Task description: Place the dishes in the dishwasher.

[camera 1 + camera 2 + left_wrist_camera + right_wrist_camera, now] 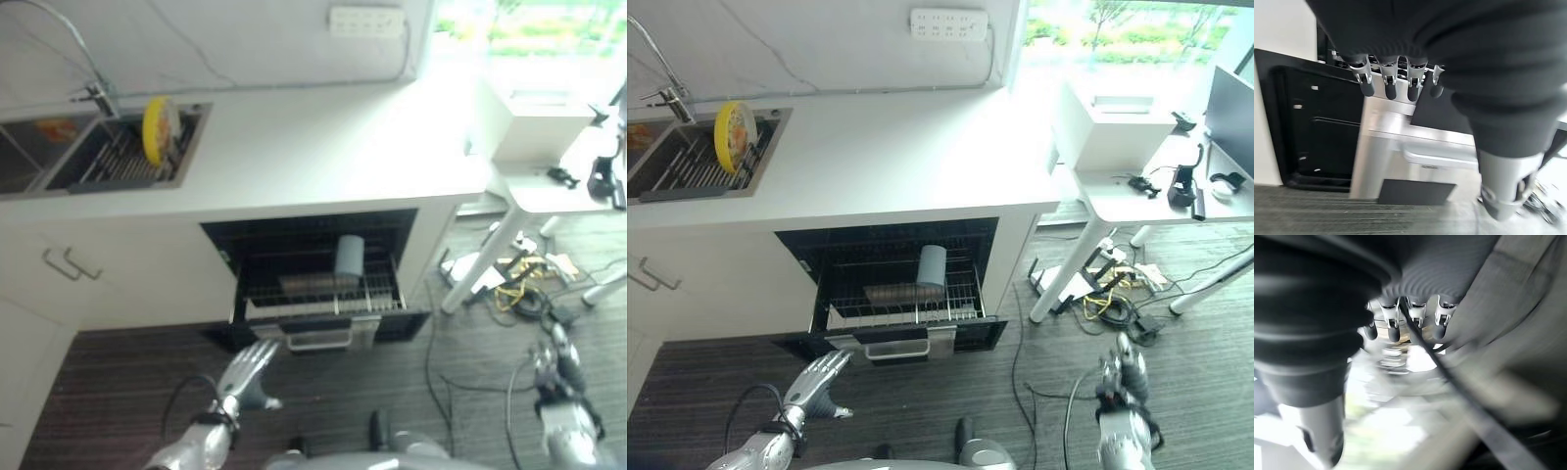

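Yellow plate point(734, 135) upright in sink rack point(686, 171), unloaded; dishwasher rack point(906, 305) pulled out. Left hand point(816, 384) open, empty, near dishwasher; right hand point(1123, 377) relaxed, empty. Next, presumably: reach for plate.

A white kitchen counter point(323, 147) runs across the room, with a sink point(98, 147) set into its left end and a yellow plate point(157, 128) standing upright in the sink's rack beneath a tap point(93, 83). Below the counter the dishwasher point(318, 274) stands open, its wire rack point(323, 292) pulled out over the dark floor, a grey cup point(349, 256) upright inside it. The robot's left hand point(250, 370) hovers just in front of the rack with its fingers spread and straight, holding nothing. The right hand point(558, 367) hangs lower right, well apart, above the floor. A white table point(549, 186) carrying a white box point(534, 122) stands at right, with tangled cables point(514, 284) beneath.
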Robot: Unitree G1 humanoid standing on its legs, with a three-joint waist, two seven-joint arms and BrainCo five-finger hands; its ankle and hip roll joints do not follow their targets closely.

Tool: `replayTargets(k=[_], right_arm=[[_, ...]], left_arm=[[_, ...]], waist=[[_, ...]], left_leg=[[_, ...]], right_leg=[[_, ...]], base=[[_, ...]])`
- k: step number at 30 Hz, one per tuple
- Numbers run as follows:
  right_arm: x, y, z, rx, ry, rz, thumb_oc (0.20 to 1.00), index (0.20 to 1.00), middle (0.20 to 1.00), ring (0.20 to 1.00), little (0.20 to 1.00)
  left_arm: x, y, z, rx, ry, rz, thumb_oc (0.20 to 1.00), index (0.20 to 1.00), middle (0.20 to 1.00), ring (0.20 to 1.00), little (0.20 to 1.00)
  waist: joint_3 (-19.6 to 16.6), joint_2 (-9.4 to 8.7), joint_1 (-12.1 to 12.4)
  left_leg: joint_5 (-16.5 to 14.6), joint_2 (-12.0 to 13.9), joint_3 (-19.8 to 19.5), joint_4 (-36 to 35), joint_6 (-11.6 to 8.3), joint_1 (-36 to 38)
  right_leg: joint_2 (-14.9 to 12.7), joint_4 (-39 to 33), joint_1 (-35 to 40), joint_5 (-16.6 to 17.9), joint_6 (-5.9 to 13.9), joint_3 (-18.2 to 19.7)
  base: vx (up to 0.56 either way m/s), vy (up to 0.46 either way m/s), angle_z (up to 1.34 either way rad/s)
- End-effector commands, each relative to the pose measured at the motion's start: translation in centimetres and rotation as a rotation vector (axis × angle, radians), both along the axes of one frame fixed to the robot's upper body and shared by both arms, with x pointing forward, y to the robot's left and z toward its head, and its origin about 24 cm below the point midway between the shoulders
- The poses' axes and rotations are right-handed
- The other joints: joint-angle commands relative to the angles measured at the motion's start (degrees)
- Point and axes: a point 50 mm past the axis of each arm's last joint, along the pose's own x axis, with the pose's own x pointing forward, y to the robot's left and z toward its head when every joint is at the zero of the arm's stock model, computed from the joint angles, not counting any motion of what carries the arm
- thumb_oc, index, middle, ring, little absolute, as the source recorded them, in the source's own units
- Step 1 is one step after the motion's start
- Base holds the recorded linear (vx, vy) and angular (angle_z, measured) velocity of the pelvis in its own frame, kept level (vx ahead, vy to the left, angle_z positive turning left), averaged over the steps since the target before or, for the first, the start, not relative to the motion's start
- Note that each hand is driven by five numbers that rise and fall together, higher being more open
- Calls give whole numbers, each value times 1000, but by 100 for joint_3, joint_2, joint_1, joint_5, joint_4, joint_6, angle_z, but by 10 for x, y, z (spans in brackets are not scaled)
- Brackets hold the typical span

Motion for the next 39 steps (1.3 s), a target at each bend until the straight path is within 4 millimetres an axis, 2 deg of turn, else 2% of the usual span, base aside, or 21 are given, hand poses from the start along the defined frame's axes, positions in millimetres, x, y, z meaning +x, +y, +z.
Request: replayTargets(k=[1,2,3,5,7,9,10,12,13,15,16,18,19,21,25,27,30,35,39], right_arm=[[-64,-18,-24,-217,835,968,1000,1000,1000,1000,1000],[-79,-18,-25,-155,948,1045,1000,1000,1000,1000,1000],[-94,-21,-22,-97,1140,1147,1000,1000,1000,1000,1000],[-98,-21,-21,-108,1238,1203,1000,1000,1000,1000,1000],[-84,-22,-21,-181,1179,1149,1000,1000,1000,1000,1000],[-69,-30,-14,-252,1186,1170,1000,1000,1000,1000,1000],[-61,-39,-11,-376,1143,1180,1000,1000,1000,1000,1000],[-51,-43,-9,-461,1070,1143,1000,1000,1000,1000,1000],[-43,-41,-9,-436,981,1084,1000,1000,1000,1000,1000],[-30,-23,-9,-119,757,919,1000,1000,1000,1000,1000],[-23,-38,-7,-522,842,1052,1000,1000,1000,1000,1000],[-16,-55,3,-790,811,958,1000,1000,1000,1000,1000],[-2,-61,12,-870,728,865,1000,1000,1000,1000,1000],[19,-68,28,-1034,639,802,1000,1000,1000,1000,1000],[38,-60,38,-1025,423,671,1000,1000,1000,1000,1000],[54,-39,42,-890,212,576,1000,1000,1000,1000,1000],[60,-28,50,-863,113,558,1000,1000,1000,1000,1000],[64,-24,62,-892,43,504,1000,1000,1000,1000,1000],[76,-11,84,-758,-229,291,1000,1000,1000,1000,1000]], left_arm=[[32,-5,16,8,-88,-115,1000,1000,1000,1000,1000],[35,-8,17,15,-78,-139,1000,1000,1000,1000,1000],[37,-11,15,17,-61,-162,1000,1000,1000,1000,1000],[38,-15,13,11,-48,-171,1000,1000,1000,1000,1000],[41,-17,15,11,-45,-184,1000,1000,1000,1000,1000],[43,-14,18,27,-42,-194,1000,1000,1000,1000,1000],[44,-10,20,34,-41,-200,1000,1000,1000,1000,1000],[44,-8,22,34,-43,-197,1000,1000,1000,1000,1000],[44,-7,23,31,-44,-192,1000,1000,1000,1000,1000],[43,0,26,26,-45,-165,1000,1000,1000,1000,1000],[41,5,24,25,-41,-151,1000,1000,1000,1000,1000],[45,1,28,28,-44,-161,1000,1000,1000,1000,1000],[46,-1,30,27,-44,-158,1000,1000,1000,1000,1000],[42,2,29,21,-50,-136,1000,1000,1000,1000,1000],[38,6,31,20,-50,-106,1000,1000,1000,1000,1000],[34,10,31,17,-46,-75,1000,1000,1000,1000,1000],[35,15,35,12,-49,-43,1000,1000,1000,1000,1000],[38,17,39,5,-49,-12,1000,1000,1000,1000,1000],[35,20,39,5,-43,19,1000,1000,1000,1000,1000]], waist=[[315,33,311],[281,16,377],[185,12,460],[85,21,529],[30,7,578],[47,-29,597],[60,-50,613],[56,-55,626],[48,-61,636],[34,-65,590],[35,-77,550],[55,-97,581],[56,-99,564],[76,-71,491],[120,-34,404],[109,-19,303],[115,-18,191],[114,-8,83],[98,20,11]], left_leg=[[-360,293,328,148,66,-11],[-364,290,256,136,76,13],[-322,300,203,112,76,22],[-336,303,155,100,84,56],[-366,298,108,92,85,64],[-345,326,120,114,59,34],[-347,334,109,114,61,28],[-358,328,75,115,60,30],[-372,318,55,118,67,41],[-377,301,29,120,81,51],[-403,304,71,139,93,65],[-429,298,24,137,115,68],[-436,292,4,129,120,70],[-450,279,56,129,133,61],[-477,271,99,125,146,47],[-489,262,158,123,139,63],[-492,248,224,127,135,69],[-504,215,296,135,153,89],[-549,147,339,132,195,148]], right_leg=[[-733,371,292,-675,805,-198],[-724,342,348,-667,787,-245],[-711,327,369,-645,754,-282],[-700,325,396,-649,748,-293],[-706,291,420,-649,769,-299],[-706,307,396,-644,790,-291],[-704,314,389,-639,798,-306],[-689,300,406,-646,799,-293],[-684,294,416,-645,805,-287],[-675,291,418,-654,797,-218],[-681,358,388,-683,828,-146],[-670,354,391,-675,826,-154],[-662,330,397,-673,816,-145],[-659,316,369,-660,811,-101],[-664,350,313,-666,825,-55],[-671,367,293,-688,830,-14],[-685,387,268,-701,839,15],[-705,418,249,-714,853,43],[-752,431,281,-725,871,25]], base=[[-52,-165,2],[66,-145,21],[118,-50,37],[122,-25,24],[42,-38,2],[-30,-47,3],[-12,-30,4],[18,-8,9],[30,4,13],[38,17,5],[45,19,-4],[14,-10,-7],[-12,-8,-5],[-16,17,-3],[-31,31,-8],[-5,53,-10],[-15,49,-6],[-11,61,-9],[1,109,-6]])
